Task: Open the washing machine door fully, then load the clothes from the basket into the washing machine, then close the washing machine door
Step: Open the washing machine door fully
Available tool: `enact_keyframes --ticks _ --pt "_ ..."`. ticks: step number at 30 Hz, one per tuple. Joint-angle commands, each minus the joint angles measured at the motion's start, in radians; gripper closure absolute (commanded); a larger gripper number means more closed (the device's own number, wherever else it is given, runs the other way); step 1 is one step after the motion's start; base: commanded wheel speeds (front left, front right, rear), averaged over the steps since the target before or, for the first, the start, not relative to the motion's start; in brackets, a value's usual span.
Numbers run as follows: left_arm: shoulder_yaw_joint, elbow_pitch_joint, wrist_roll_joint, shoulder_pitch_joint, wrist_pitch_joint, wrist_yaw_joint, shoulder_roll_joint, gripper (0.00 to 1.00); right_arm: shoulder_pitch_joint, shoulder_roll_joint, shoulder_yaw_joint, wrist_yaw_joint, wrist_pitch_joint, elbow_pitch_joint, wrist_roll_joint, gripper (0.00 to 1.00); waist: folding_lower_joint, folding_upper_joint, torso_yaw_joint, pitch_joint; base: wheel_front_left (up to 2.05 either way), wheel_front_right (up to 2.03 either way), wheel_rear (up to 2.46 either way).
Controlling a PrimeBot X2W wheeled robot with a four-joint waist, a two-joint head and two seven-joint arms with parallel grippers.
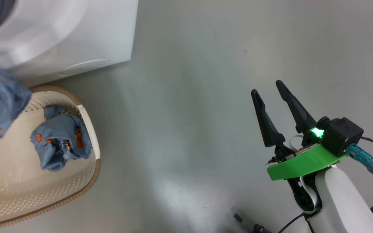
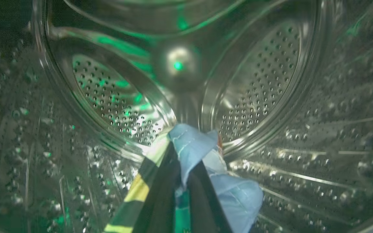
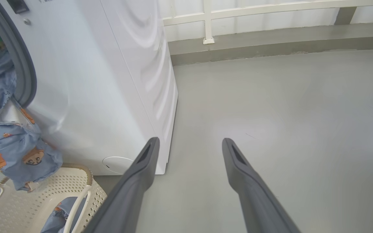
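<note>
Left gripper (image 2: 186,161) sits inside the steel drum (image 2: 264,81) of the washing machine (image 1: 76,32), jaws pinched on a blue garment (image 2: 189,145) — more blue cloth (image 3: 11,136) hangs from the opening above the basket (image 1: 89,123), at its left edge. Second garment (image 1: 60,139) lies against the basket's right wall. Right gripper (image 1: 268,89) hovers over the floor (image 1: 189,97), well apart, jaws spread.

Tapered dark fingers (image 1: 298,111) crown the right gripper (image 1: 266,87); its green bracket (image 1: 303,165) carries a black camera block (image 1: 345,134) at one o'clock, white forearm (image 1: 342,200) at five.

Garment (image 3: 11,136) seemingly trailing from washing machine (image 3: 108,81), another garment (image 1: 60,139) in basket (image 1: 18,194)
</note>
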Motion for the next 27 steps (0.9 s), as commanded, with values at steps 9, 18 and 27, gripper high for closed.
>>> enact_keyframes --ticks 9,18,27 --pt "0.052 -0.191 0.028 0.092 -0.005 0.002 0.032 1.0 -0.009 0.008 0.026 0.002 -0.008 -0.026 -0.003 0.0 -0.0001 0.0 0.002 0.01 0.0 0.0 0.0" --pt "0.033 0.05 0.04 0.078 -0.005 -0.009 0.027 0.0 0.002 -0.001 0.026 0.002 -0.008 -0.026 -0.001 0.0 -0.0001 0.0 0.016 -0.01 0.0 0.0 0.0" --pt "0.011 0.222 0.035 0.005 -0.004 -0.018 0.028 0.0 0.003 -0.004 0.026 0.002 -0.008 -0.023 0.0 0.0 -0.0001 0.0 0.028 -0.022 0.0 0.0 0.0"
